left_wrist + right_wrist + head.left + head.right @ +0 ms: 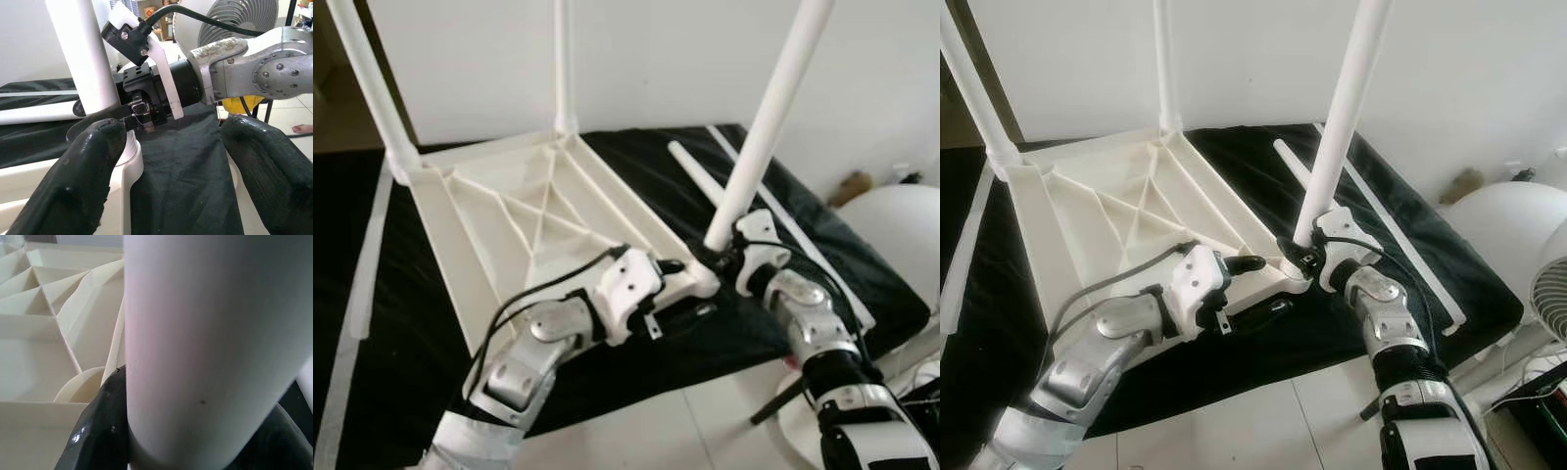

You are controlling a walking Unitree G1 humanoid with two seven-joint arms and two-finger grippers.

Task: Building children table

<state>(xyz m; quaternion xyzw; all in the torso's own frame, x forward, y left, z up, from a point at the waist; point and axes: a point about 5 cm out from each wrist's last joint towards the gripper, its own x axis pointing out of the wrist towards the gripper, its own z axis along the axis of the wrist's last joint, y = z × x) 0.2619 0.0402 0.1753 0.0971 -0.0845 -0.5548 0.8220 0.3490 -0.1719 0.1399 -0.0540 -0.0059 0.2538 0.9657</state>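
Note:
A white children's table top (1087, 225) lies upside down on a black cloth. Legs stand up from its far left corner (969, 88) and its far corner (1163, 59). My right gripper (1307, 257) is shut on the base of a third white leg (1342, 108), which stands slightly tilted in the near right corner socket; up close the leg (210, 342) sits between the black fingers (98, 431). My left gripper (1255, 287) is open beside that corner, one finger (83, 171) resting over the rim. A loose leg (1295, 168) lies on the cloth behind.
The black cloth (1400, 323) covers a low platform ending near my arms, with pale floor below. A white strip (1400, 235) lies along its right side, another (960, 264) along the left. A fan with a round white housing stands at right.

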